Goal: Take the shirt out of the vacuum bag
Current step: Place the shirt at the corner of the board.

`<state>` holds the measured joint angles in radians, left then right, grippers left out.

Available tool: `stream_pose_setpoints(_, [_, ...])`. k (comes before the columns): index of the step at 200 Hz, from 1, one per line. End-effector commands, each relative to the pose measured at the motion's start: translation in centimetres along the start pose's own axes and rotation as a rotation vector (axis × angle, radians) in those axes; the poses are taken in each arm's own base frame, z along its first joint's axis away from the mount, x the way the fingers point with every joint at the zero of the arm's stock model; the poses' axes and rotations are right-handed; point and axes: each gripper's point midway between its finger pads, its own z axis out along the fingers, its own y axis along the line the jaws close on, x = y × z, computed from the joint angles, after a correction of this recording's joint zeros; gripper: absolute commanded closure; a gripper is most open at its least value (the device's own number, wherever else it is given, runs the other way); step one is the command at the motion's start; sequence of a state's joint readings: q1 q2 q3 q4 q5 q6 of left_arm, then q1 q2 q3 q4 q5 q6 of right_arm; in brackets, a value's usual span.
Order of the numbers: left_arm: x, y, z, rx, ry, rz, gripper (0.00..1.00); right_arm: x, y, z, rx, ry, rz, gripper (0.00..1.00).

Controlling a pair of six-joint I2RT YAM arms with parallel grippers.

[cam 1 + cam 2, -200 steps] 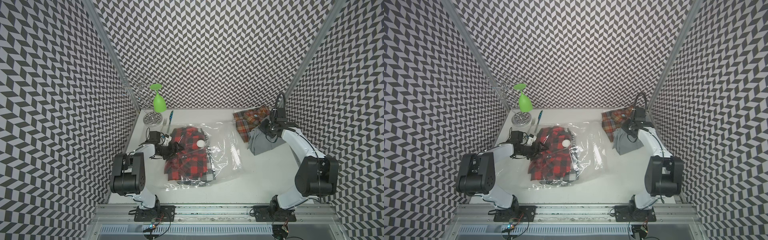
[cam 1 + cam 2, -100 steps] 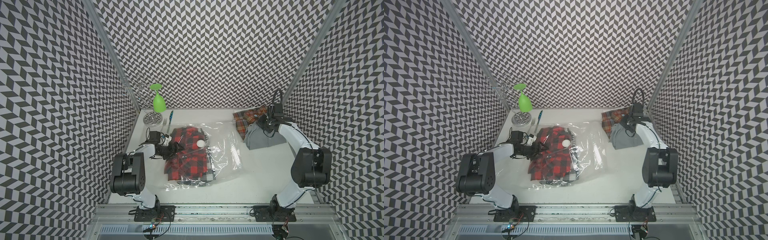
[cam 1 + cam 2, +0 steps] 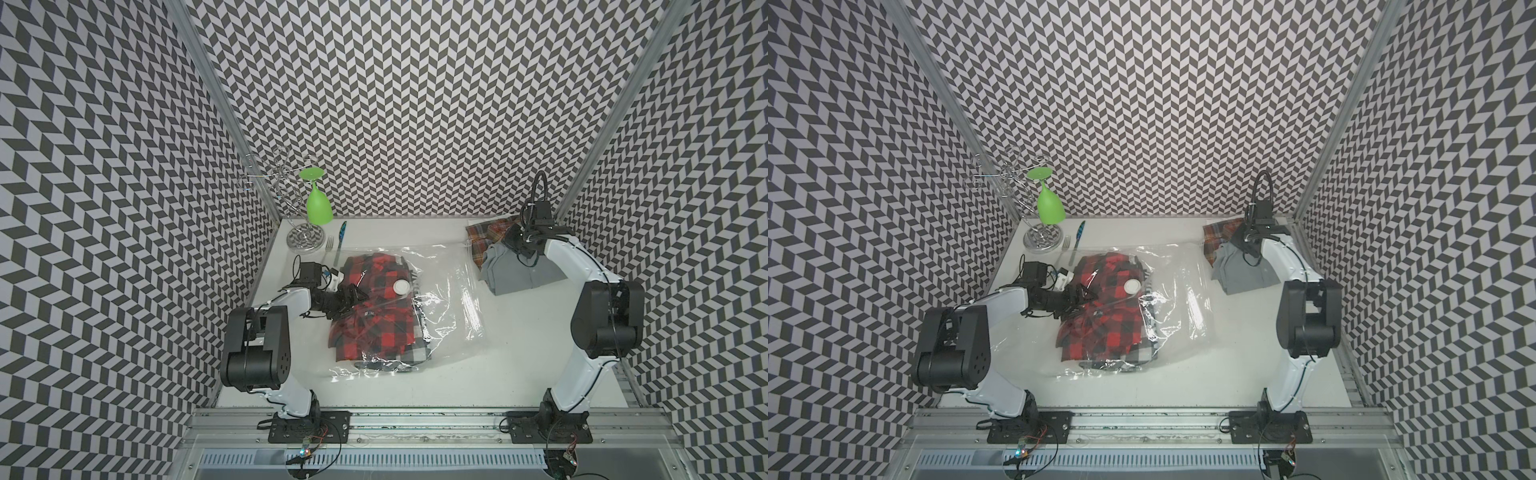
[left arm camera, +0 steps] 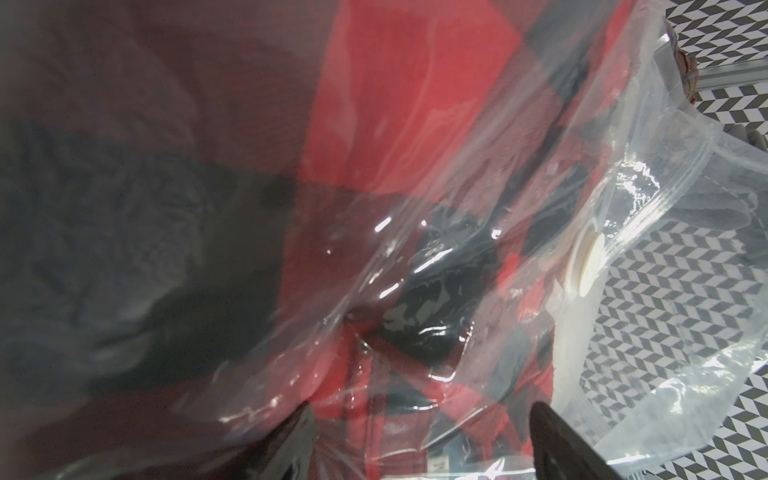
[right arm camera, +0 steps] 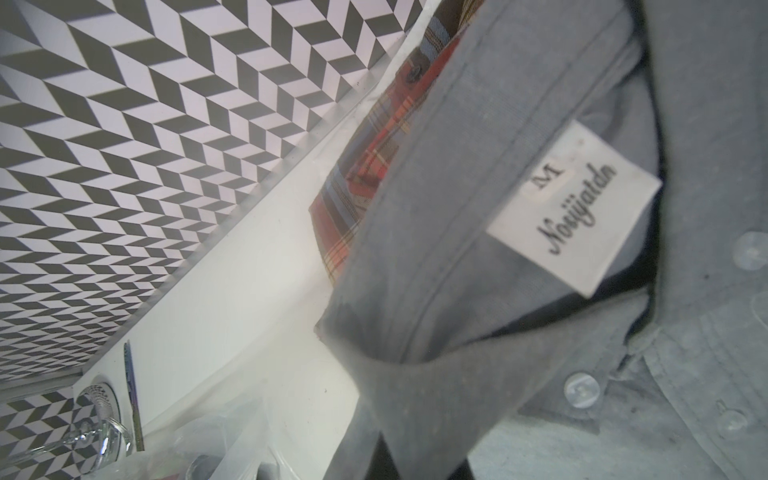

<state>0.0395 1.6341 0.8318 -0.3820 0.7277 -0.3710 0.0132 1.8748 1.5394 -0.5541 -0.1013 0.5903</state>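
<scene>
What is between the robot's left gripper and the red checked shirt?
The clear plastic of the vacuum bag. In the left wrist view it lies wrinkled over the red checked shirt, just ahead of the open left gripper. Whether the fingers are inside the bag's mouth I cannot tell.

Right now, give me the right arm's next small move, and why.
Probably open the right gripper and release the grey shirt. It is shut on the fabric, and the shirt already lies outside the vacuum bag, draped on the table against the orange plaid shirt. Letting go frees that arm for the red plaid shirt inside the bag.
</scene>
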Motion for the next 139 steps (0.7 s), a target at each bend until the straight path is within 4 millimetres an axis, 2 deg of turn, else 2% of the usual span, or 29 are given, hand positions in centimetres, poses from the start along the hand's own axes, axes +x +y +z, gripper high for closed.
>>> stream_pose_setpoints(1, [3.0, 7.0, 1.1, -0.273, 0.062, -0.091, 0.16, -2.0, 1.9, 0.1, -0.047, -0.060, -0.063, 0.97])
stream_pose_setpoints(18, [3.1, 7.0, 1.1, -0.273, 0.065, -0.091, 0.16, -2.4, 2.5, 0.5, -0.070, -0.064, -0.078, 0.72])
stream_pose_setpoints(27, [3.0, 7.0, 1.1, -0.273, 0.064, -0.090, 0.16, -2.9, 3.1, 0.6, -0.087, -0.071, -0.090, 0.55])
stream_pose_setpoints(37, [3.0, 7.0, 1.2, -0.272, 0.065, -0.089, 0.16, -3.6, 3.7, 0.5, -0.099, -0.084, -0.096, 0.40])
stream_pose_setpoints(56, [3.0, 6.8, 1.2, -0.274, 0.062, -0.085, 0.16, -5.9, 6.0, -1.3, -0.163, -0.142, -0.118, 0.24])
stream_pose_setpoints(84, [2.6, 6.3, 1.1, -0.289, 0.057, -0.065, 0.15, -9.1, 9.2, -5.7, -0.256, -0.243, -0.151, 0.15])
stream_pose_setpoints(104, [2.0, 4.9, 0.8, -0.290, 0.038, -0.031, 0.14, -9.2, 9.9, -8.2, -0.306, -0.258, -0.143, 0.14])
stream_pose_setpoints(121, [1.1, 2.6, 0.7, -0.271, 0.017, 0.008, 0.11, -7.5, 9.3, -9.0, -0.371, -0.201, -0.109, 0.17])
stream_pose_setpoints(139, [-0.2, 0.0, -0.1, -0.255, -0.021, 0.035, 0.08, -3.9, 8.4, -8.8, -0.465, -0.090, -0.077, 0.25])
